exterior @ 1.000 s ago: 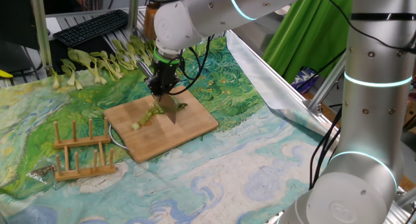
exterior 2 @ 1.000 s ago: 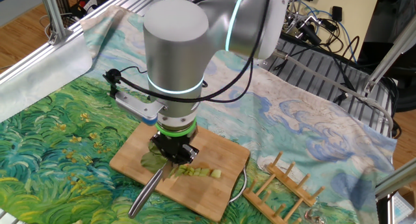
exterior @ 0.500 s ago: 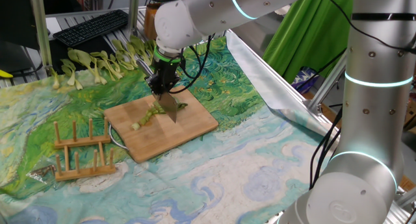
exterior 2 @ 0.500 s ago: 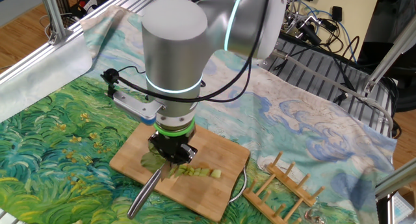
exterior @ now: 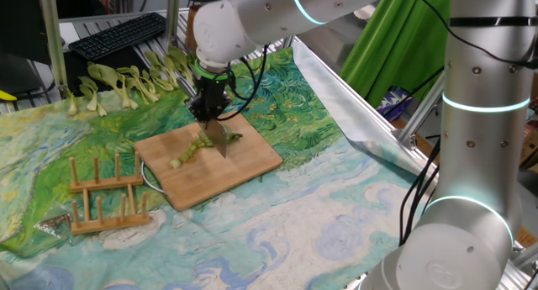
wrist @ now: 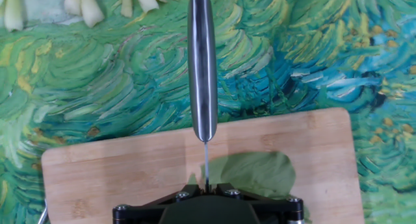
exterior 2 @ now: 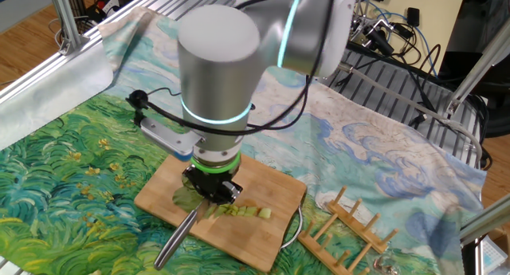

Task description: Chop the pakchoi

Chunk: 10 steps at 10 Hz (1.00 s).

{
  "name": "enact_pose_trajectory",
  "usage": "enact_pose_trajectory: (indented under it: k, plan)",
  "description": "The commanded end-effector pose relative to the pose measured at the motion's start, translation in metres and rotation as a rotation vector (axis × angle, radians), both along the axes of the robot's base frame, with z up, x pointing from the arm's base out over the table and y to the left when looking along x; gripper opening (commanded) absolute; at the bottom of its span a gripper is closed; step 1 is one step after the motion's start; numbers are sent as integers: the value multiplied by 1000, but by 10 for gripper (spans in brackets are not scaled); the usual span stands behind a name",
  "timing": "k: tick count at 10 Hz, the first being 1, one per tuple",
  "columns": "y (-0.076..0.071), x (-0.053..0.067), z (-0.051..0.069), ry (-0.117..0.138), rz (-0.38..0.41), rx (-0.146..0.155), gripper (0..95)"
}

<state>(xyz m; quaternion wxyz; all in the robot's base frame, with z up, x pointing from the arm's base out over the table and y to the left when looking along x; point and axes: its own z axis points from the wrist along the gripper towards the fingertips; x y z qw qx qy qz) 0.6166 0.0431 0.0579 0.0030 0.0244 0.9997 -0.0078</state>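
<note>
A: Bamboo cutting board (exterior: 220,168) at mid-bench, on a cloth (exterior: 319,214) printed in green and blue swirls. The pakchoi (exterior: 198,147) lies on it, near the board's middle.

B: Its state?

A: Partly cut. In the other fixed view short pale stalk pieces (exterior 2: 247,212) sit in a row on one side of the blade, and the dark leaf end (exterior 2: 186,198) lies flat on the opposite side. Hand view shows that leaf (wrist: 257,173) spread on the wood just beside the blade.

B: And the fingers?

A: The gripper (exterior 2: 212,190) points straight down, fingers clenched on a knife (exterior: 220,139). Blade edge is down on the board, among the greens. The steel handle (wrist: 202,68) sticks out level beyond the board's edge, over the cloth.

B: Whether the blade touches the stalk?

A: Cannot tell; the gripper body covers that spot.

B: Other items?

A: Uncut whole pakchoi (exterior: 126,84) laid in a row at the cloth's far end, well apart from the board. A wooden peg rack (exterior: 108,193) stands just beside the board. A black keyboard (exterior: 118,34) sits beyond the cloth.
</note>
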Motion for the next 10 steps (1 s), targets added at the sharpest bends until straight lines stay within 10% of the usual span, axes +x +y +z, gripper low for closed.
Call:
enact_pose_trajectory:
  k: [1, 10]
  plan:
    - [0, 1, 0, 5, -21, -8, 0]
    - [-21, -8, 4, -18, 4, 19, 0]
